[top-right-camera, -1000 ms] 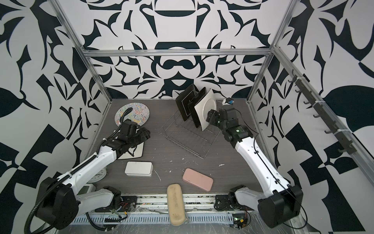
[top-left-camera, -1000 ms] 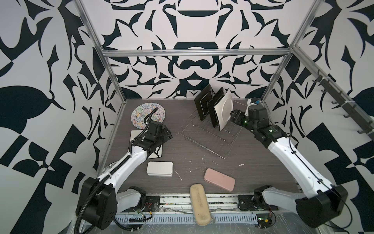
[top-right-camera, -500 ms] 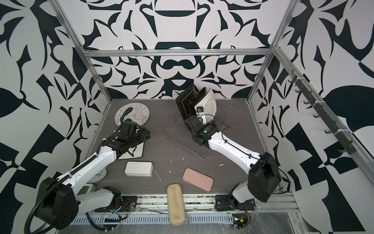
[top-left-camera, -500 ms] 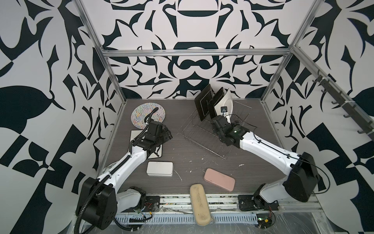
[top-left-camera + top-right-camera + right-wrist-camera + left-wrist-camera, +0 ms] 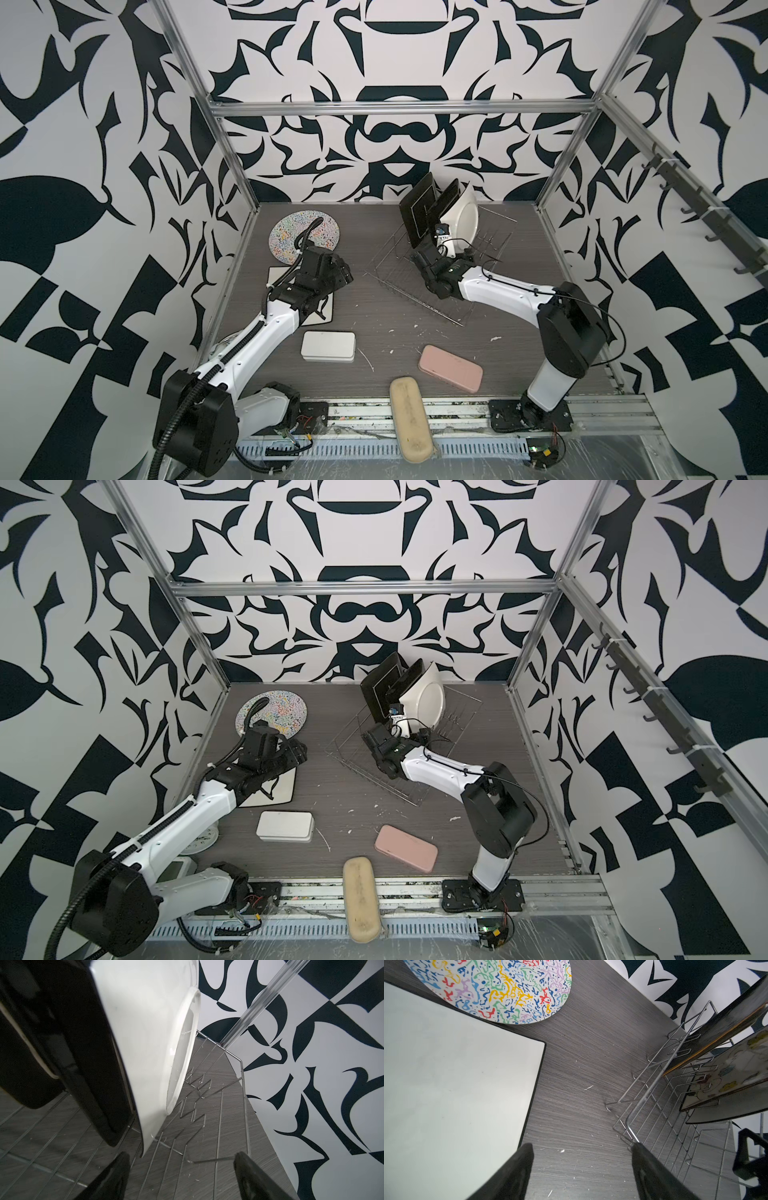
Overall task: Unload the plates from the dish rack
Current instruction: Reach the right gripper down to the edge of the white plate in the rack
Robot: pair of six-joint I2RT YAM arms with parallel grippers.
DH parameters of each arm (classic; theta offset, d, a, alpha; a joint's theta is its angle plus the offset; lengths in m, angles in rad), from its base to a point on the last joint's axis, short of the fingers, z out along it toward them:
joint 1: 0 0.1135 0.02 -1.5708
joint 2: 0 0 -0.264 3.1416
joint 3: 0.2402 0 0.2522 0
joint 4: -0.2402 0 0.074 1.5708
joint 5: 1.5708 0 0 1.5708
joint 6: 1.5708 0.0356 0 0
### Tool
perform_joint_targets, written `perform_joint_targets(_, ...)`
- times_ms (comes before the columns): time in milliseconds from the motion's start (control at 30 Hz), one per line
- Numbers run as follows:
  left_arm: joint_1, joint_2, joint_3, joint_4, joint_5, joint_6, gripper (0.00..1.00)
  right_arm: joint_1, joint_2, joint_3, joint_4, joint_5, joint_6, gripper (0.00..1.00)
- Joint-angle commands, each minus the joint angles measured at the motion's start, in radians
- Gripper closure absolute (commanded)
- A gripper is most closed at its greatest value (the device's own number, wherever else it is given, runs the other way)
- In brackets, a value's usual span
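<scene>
Plates: three stand in the dish rack, at 1 o'clock on the table. The white-backed plate is foremost, with the black plates at its 9 o'clock.
Right gripper: jaws wide apart and empty, low at that plate's 6 o'clock edge.
Do well: straddle the rim squarely, close firmly, and lift clear of the prongs without dragging the rack.
Left gripper: open and empty, over the square plate lying at 9 o'clock.

Plates crowd the dish rack's far half.

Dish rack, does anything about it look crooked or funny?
Yes. The dish rack sits slanted to the edges of the table. In it, two dark plates and a white-backed plate lean instead of standing straight. Small white bits also litter the table nearby.
</scene>
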Motion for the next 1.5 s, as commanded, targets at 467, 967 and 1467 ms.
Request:
perform_joint_targets(467, -0.001, -0.036, 0.050, -0.060, -0.020, 0.019, 0.21, -0.009, 0.172, 0.098, 0.237, 0.187, -0.145, 0.34)
perform_joint_targets(967, -0.001, -0.033, 0.064, -0.065, -0.015, 0.022, 0.21, -0.066, 0.201, 0.067, 0.551, 0.150, -0.385, 0.40)
perform_joint_targets(1467, -0.001, -0.016, 0.076, -0.063, -0.013, 0.022, 0.21, -0.091, 0.256, 0.029, 0.815, 0.154, -0.554, 0.50)
